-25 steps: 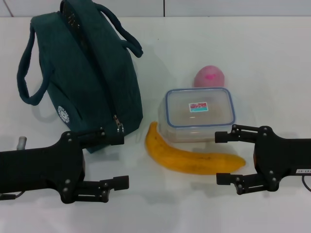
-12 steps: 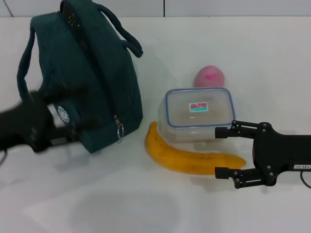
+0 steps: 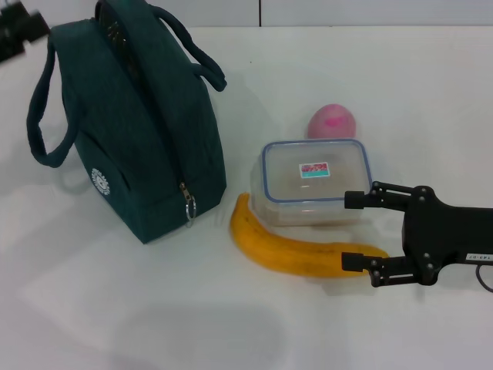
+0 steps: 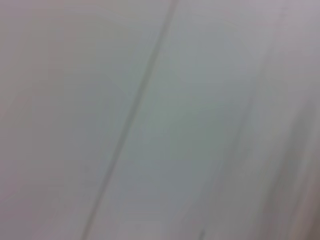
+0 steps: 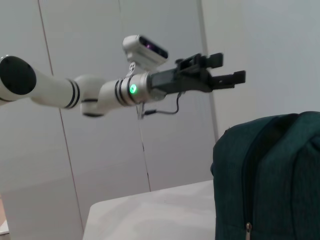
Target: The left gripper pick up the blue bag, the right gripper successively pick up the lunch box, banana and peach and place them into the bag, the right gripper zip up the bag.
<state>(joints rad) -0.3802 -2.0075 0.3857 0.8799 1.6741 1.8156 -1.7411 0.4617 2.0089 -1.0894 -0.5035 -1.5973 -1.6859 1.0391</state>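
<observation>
Yellow banana [image 3: 304, 252] tip lies below the spread right claw [image 3: 355, 231] fingers (lunch box [image 3: 314, 181] just beyond).

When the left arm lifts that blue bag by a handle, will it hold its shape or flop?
The blue bag looks like soft fabric, so it will probably sag and swing. Its padded loop handle droops loosely, so expect slack before the load comes on. It stands upright even unzipped, so the body may keep some form.
</observation>
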